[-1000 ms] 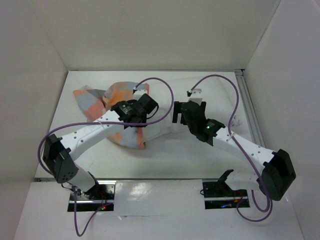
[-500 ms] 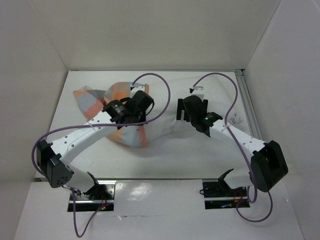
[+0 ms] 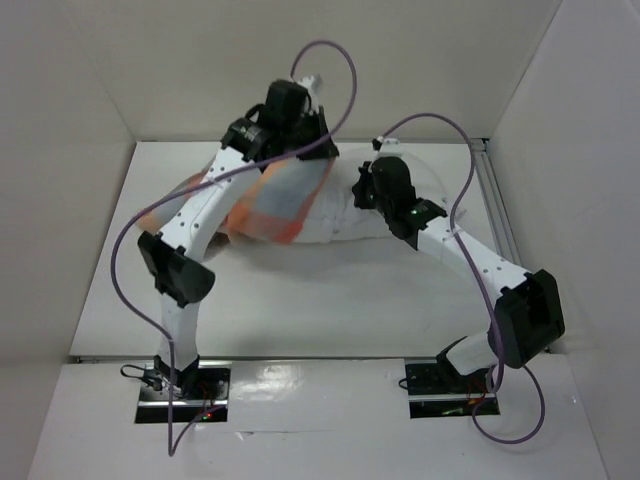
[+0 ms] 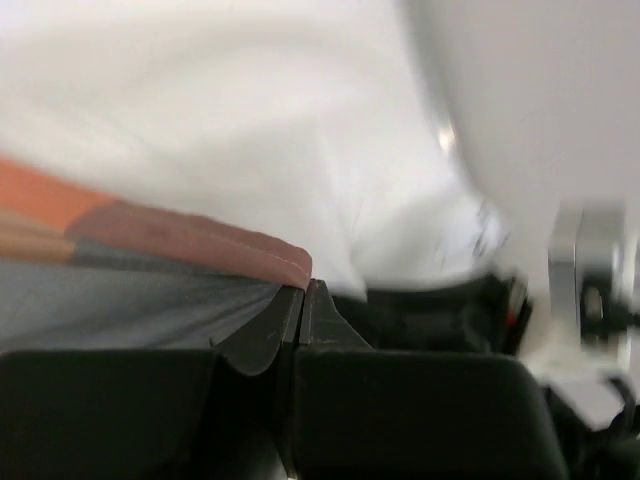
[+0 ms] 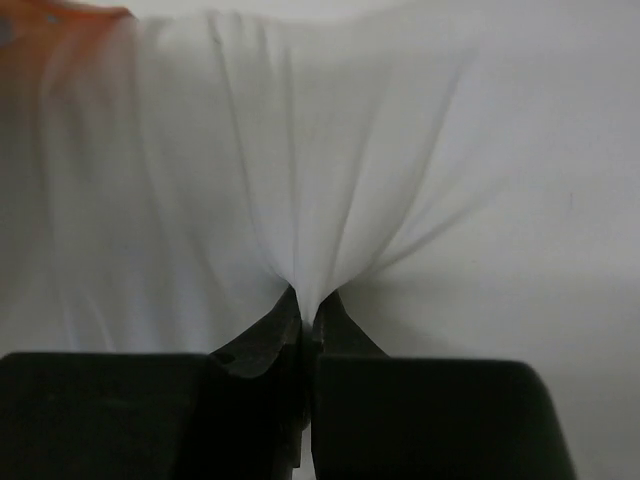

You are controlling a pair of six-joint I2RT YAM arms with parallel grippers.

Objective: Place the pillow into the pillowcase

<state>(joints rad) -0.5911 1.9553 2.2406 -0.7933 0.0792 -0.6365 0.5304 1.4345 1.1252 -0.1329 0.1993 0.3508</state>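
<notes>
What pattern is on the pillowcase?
The pillowcase has orange, grey and blue checks, clearest from the top camera.

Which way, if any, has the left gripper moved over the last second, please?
Yes: the left gripper has moved away from the bases toward the back wall, pulling the pillowcase along.

White table (image 3: 330, 310), white pillow (image 3: 335, 228) lying across its far half
</notes>
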